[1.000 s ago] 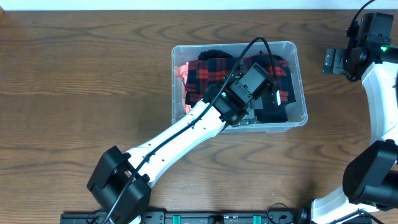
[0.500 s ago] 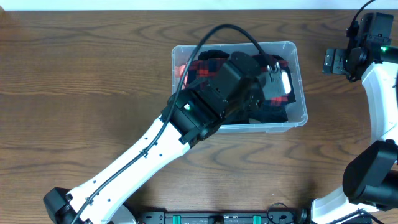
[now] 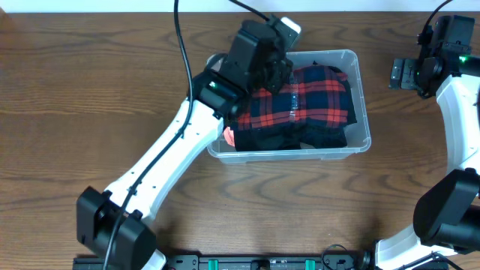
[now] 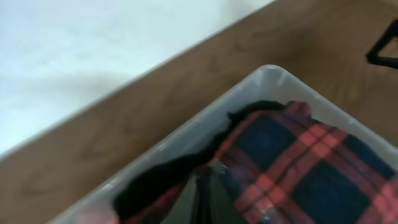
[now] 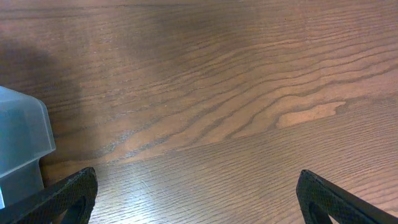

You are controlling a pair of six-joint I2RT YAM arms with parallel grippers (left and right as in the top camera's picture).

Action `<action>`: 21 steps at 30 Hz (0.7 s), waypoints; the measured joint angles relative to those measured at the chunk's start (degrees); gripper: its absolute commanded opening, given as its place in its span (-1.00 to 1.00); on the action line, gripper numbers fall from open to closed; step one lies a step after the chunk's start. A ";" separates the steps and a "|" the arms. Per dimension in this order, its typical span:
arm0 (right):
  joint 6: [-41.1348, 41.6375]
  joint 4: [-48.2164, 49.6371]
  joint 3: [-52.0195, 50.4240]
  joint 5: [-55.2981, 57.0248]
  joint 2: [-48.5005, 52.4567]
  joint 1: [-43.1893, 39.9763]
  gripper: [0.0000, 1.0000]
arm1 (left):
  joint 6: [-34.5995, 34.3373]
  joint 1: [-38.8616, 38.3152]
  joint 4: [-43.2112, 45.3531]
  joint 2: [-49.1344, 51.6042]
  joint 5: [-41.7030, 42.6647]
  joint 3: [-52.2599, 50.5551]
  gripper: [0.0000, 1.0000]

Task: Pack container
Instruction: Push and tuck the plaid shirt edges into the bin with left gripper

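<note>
- The container (image 3: 363, 112) sits on the worktop (image 3: 90, 97), long sides running left to right. Every place below is given from it.
- It is full of clothing. A red-and-navy plaid cloth (image 3: 311, 97) lies on top across most of the container. Black cloth (image 3: 300, 139) shows along its near wall. A pink piece (image 3: 229, 137) is pressed into its near left corner.
- My left hand (image 4: 206, 186) is closed, the two fingers pressed flat together with no gap that I can see.
- That hand is over the container's far wall, near its middle. Its tips point down at the spot where the plaid meets a fold of black cloth.
- The wrist view is blurred there, so I cannot tell whether any fabric is pinched between the fingers or whether they only touch it.
- From overhead, my left forearm crosses the container's left wall and the wrist housing covers part of the far wall, so the hand itself is hidden in that view.
- My right hand (image 3: 403, 73) is fully open, fingers spread wide, holding nothing and touching nothing.
- It hangs outside the container to the right, about level with the far right corner. It is near the wall but apart from it, over bare worktop.
- In my right wrist view a translucent corner of the container shows at the left edge, and only wood grain lies between my two fingertips (image 5: 68, 193).
</note>
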 measured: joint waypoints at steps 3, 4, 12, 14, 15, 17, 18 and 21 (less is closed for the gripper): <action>0.00 0.00 0.00 0.00 0.00 0.00 0.98 | -2.12 -0.22 -1.46 1.75 2.75 0.00 -0.88; 0.00 0.02 0.00 0.00 0.00 0.00 0.99 | -2.69 -0.33 -2.73 2.75 3.48 0.00 -0.88; 0.00 0.00 0.00 0.00 0.00 0.00 0.99 | -4.33 -0.46 -9.60 13.07 4.52 0.07 -0.88; 0.00 0.02 0.00 0.00 0.00 0.00 0.99 | -4.50 -0.26 -10.38 14.62 4.50 1.03 -0.88; 0.00 0.02 0.00 0.00 0.00 0.00 0.99 | -4.52 -0.20 -10.86 14.95 4.55 1.60 -0.88; 0.00 0.00 0.00 0.00 0.00 0.00 0.98 | -4.52 -0.20 -11.65 15.13 4.52 2.19 -0.88; 0.00 0.00 0.00 0.00 0.00 0.00 0.99 | -4.52 -0.22 -11.78 15.15 4.52 2.25 -0.88; 0.00 0.00 0.00 0.00 0.00 0.00 0.98 | -4.50 -0.20 -12.13 14.97 4.50 2.69 -0.88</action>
